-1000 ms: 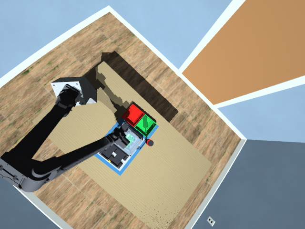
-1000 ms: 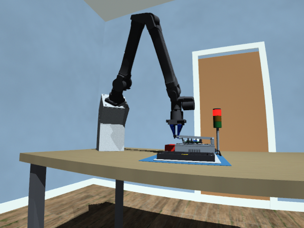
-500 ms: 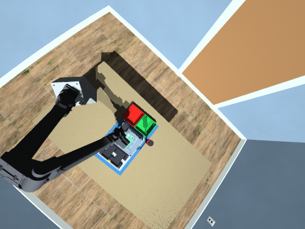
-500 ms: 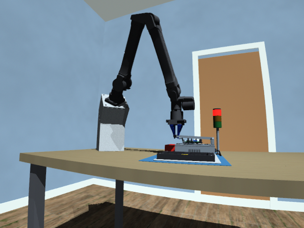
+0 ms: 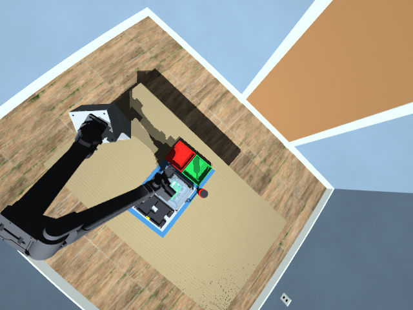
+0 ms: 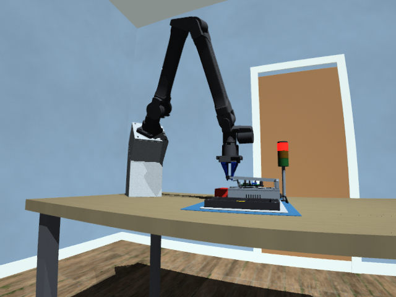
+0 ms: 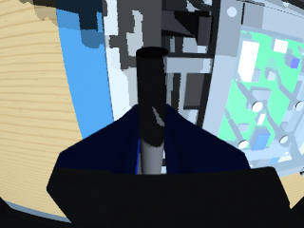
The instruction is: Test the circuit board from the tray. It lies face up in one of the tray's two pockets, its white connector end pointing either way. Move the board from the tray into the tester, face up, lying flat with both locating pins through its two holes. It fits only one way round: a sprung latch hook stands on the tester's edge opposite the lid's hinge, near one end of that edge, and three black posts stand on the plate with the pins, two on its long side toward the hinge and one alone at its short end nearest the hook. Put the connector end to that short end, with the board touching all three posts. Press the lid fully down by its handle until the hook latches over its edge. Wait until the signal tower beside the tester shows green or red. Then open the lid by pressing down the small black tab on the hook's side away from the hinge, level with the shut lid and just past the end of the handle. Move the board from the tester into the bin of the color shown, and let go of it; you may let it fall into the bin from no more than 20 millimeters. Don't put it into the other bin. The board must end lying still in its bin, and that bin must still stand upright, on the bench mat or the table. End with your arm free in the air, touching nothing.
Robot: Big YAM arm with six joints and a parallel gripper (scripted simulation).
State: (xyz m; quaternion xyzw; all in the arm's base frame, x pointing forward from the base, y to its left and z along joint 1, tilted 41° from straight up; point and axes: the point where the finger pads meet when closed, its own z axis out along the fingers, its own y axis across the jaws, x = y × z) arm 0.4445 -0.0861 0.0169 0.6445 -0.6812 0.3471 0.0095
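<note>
My gripper (image 6: 228, 176) (image 7: 151, 112) (image 5: 166, 183) is shut on the lid's dark round handle (image 7: 151, 72), at the tester's edge away from the hinge. The see-through lid (image 6: 253, 179) (image 5: 181, 200) stands nearly level, a little above the grey tester (image 6: 252, 192). The green circuit board (image 7: 266, 98) (image 5: 177, 188) lies face up in the tester under the lid. The signal tower (image 6: 282, 153) (image 5: 202, 192) beside the tester shows red on top. The red bin (image 5: 180, 154) (image 6: 220, 192) and the green bin (image 5: 197, 169) stand side by side behind the tester.
The black tray (image 6: 242, 203) (image 5: 153, 209) lies in front of the tester on the blue mat (image 6: 192, 207) (image 5: 162, 233). The arm's grey base block (image 6: 145, 163) (image 5: 113, 123) stands at the table's back left. The door is behind the tower.
</note>
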